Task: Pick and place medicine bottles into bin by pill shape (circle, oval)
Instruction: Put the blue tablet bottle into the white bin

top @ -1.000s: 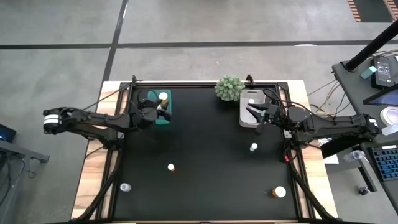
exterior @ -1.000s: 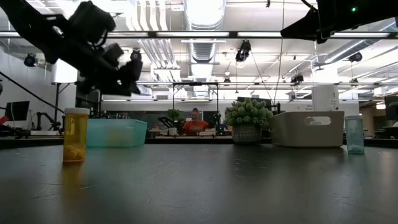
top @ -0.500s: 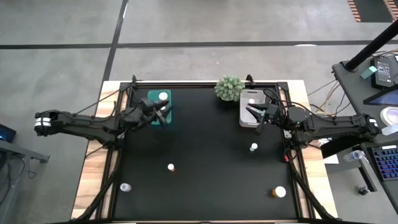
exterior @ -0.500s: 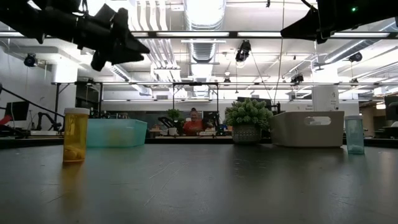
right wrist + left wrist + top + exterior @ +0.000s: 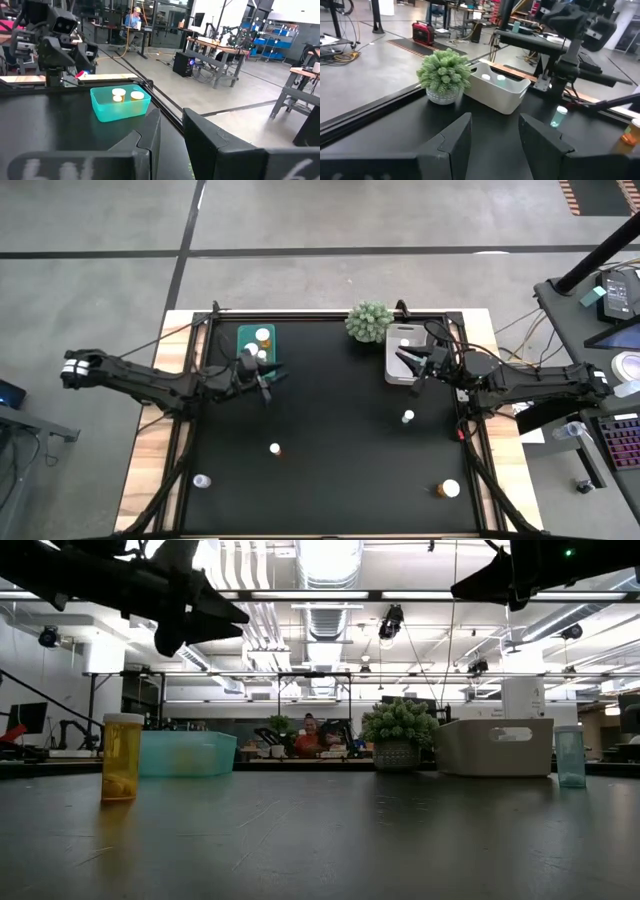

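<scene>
A: Medicine bottles (image 5: 408, 417) on the desk (image 5: 330, 480)?
B: Four counted, 4 to 7 o'clock; others are binned: teal bin (image 5: 256, 340) at 11, white bin (image 5: 403, 352) at 1.
A: Jaws?
B: Left gripper (image 5: 264, 375) parted, empty; right gripper (image 5: 405, 363) narrowly parted, empty.

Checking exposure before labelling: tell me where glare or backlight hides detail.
Low view: bright ceiling lights backlight both arms into silhouettes; the amber cylindrical bottle stays readable. High view: even light, and the black tabletop shows no glare. Wrist views: the near dark fingers look soft.
</scene>
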`<state>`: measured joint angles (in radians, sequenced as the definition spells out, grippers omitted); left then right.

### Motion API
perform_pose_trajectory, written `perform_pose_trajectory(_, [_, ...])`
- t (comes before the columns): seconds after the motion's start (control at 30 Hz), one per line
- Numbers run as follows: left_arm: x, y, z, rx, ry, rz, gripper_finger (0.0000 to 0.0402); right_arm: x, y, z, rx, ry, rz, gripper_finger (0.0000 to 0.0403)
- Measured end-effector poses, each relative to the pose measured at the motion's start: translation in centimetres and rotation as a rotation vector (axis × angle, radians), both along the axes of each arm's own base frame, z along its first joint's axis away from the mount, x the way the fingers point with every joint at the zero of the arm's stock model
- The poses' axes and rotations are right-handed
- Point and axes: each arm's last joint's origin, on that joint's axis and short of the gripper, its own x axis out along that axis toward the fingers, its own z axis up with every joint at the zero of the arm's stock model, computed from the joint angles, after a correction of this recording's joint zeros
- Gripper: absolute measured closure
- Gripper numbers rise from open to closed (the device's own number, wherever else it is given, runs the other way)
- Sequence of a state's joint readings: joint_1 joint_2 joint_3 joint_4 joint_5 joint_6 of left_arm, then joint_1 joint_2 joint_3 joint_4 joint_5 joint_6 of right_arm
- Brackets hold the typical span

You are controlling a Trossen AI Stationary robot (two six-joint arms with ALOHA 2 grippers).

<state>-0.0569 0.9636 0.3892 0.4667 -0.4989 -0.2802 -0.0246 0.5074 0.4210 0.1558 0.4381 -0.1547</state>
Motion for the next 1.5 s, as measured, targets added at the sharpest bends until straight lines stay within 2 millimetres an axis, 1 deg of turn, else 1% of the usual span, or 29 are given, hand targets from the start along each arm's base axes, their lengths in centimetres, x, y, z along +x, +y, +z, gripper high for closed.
perform_pose_trajectory(0.37, [1.1,-0.1,-1.8,0.006,0.099,0.001,0.0255,0.0,0.0,0.0,0.077,-0.038,-0.002,0.0330])
perform_pose_trajectory(0.57, [1.4,-0.1,-2.4,0.008,0.129,0.002,0.0255,0.0,0.0,0.0,0.146,-0.071,0.004,0.0330])
perform_pose_trajectory(0.63, [1.4,-0.1,-2.5,0.008,0.132,0.003,0.0255,0.1,0.1,0.0,0.176,-0.080,0.047,0.0330])
perform_pose_trajectory(0.77, [1.4,-0.1,-2.4,0.014,0.133,0.003,0.0255,0.2,0.6,0.0,0.266,-0.096,0.197,0.0330])
perform_pose_trajectory(0.87, [1.4,-0.1,-2.4,0.014,0.133,0.003,0.0255,0.3,0.9,-0.2,0.367,-0.096,0.301,0.0330])
perform_pose_trajectory(0.97, [1.4,-0.1,-2.5,0.015,0.135,0.003,0.0255,0.6,1.1,-0.5,0.478,-0.085,0.348,0.0330])
perform_pose_trajectory(1.17, [1.4,0.0,-2.4,0.038,0.145,0.001,0.0255,1.8,1.7,-1.6,0.622,-0.016,0.395,0.0330])
perform_pose_trajectory(1.23, [1.4,0.0,-2.4,0.038,0.143,0.001,0.0255,2.2,1.9,-1.7,0.666,0.024,0.389,0.0330])
perform_pose_trajectory(1.33, [1.5,0.0,-2.2,0.038,0.128,0.001,0.0255,2.9,2.3,-1.1,0.737,0.094,0.367,0.0331])
perform_pose_trajectory(1.5, [1.6,0.0,-1.7,0.083,0.097,-0.005,0.0255,3.8,3.0,0.1,0.866,0.296,0.278,0.0331])
